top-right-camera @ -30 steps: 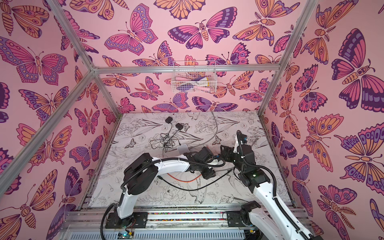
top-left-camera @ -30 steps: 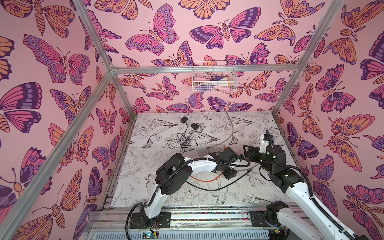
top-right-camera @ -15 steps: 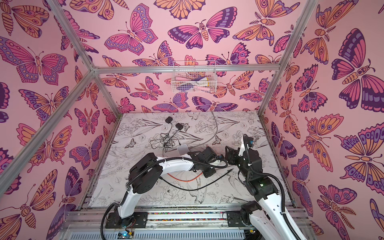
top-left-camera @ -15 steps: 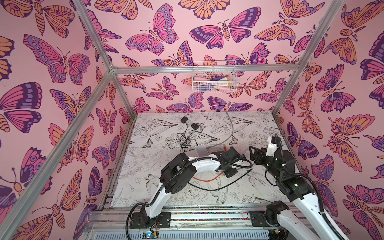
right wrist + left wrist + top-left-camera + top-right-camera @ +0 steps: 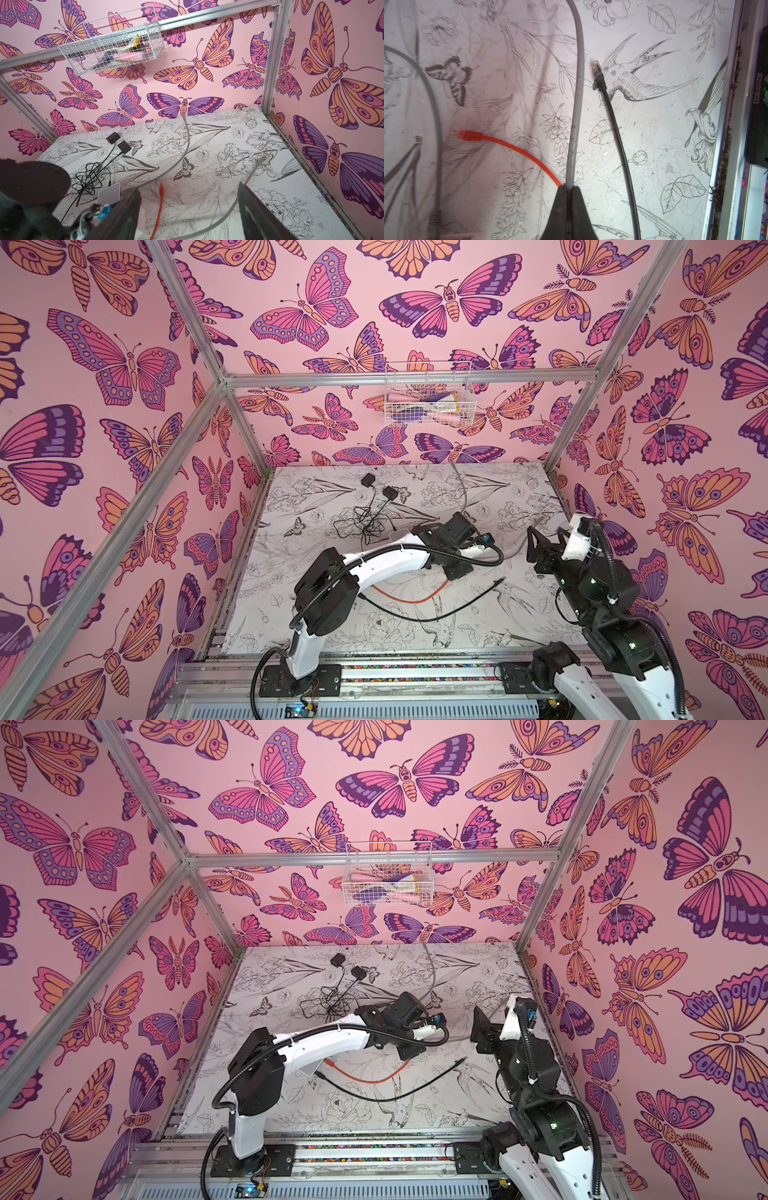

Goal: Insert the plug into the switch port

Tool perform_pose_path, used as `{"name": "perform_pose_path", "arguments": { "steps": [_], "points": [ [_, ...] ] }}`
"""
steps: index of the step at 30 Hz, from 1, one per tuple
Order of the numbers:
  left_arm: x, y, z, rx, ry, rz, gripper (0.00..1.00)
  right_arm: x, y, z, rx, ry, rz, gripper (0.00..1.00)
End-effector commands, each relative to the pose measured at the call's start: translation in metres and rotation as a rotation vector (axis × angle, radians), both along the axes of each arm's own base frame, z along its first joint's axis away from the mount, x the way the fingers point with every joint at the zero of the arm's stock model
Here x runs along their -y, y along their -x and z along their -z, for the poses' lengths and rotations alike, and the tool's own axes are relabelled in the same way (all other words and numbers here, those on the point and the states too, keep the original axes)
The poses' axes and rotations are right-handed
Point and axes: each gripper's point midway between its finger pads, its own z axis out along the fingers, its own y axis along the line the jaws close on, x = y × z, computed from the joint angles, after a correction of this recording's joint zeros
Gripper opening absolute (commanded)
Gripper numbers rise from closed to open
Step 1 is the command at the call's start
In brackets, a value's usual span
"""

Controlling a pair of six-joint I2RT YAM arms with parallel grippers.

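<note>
While left gripper (image 5: 569, 190) pinches gray cable (image 5: 580, 83) tight over mat (image 5: 654, 124), we see right gripper (image 5: 187, 188) spread wide, empty, well apart; orange cable (image 5: 517, 148) and black cable (image 5: 618, 128) lie loose beside gray one.

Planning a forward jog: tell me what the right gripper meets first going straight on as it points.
Can't say what lies first in the path of the open right gripper; depth is unclear, so whether it would touch the grey cable or clear it can't be told.

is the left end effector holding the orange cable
No, the left end effector is shut on the grey cable, while the orange cable lies free beside it.
</note>
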Motion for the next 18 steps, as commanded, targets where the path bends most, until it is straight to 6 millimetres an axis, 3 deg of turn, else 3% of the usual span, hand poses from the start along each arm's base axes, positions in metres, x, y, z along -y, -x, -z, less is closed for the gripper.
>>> {"name": "perform_pose_path", "arguments": {
  "steps": [1, 6, 14, 16, 18],
  "points": [
    [-0.020, -0.014, 0.002, 0.043, -0.079, -0.015, 0.00, -0.003, 0.001, -0.004, -0.001, 0.043, -0.025, 0.75],
    [-0.032, -0.032, 0.013, 0.027, -0.095, -0.058, 0.00, -0.006, -0.004, 0.009, -0.027, 0.066, -0.036, 0.75],
    [-0.054, -0.050, 0.058, 0.009, -0.204, -0.114, 0.00, -0.016, -0.019, 0.032, -0.068, 0.103, -0.071, 0.74],
    [-0.057, -0.050, 0.060, -0.007, -0.198, -0.126, 0.07, -0.023, -0.022, 0.038, -0.088, 0.117, -0.109, 0.74],
    [-0.063, -0.054, 0.053, -0.027, -0.161, -0.157, 0.27, -0.037, -0.026, 0.046, -0.115, 0.122, -0.182, 0.74]
  ]
}}
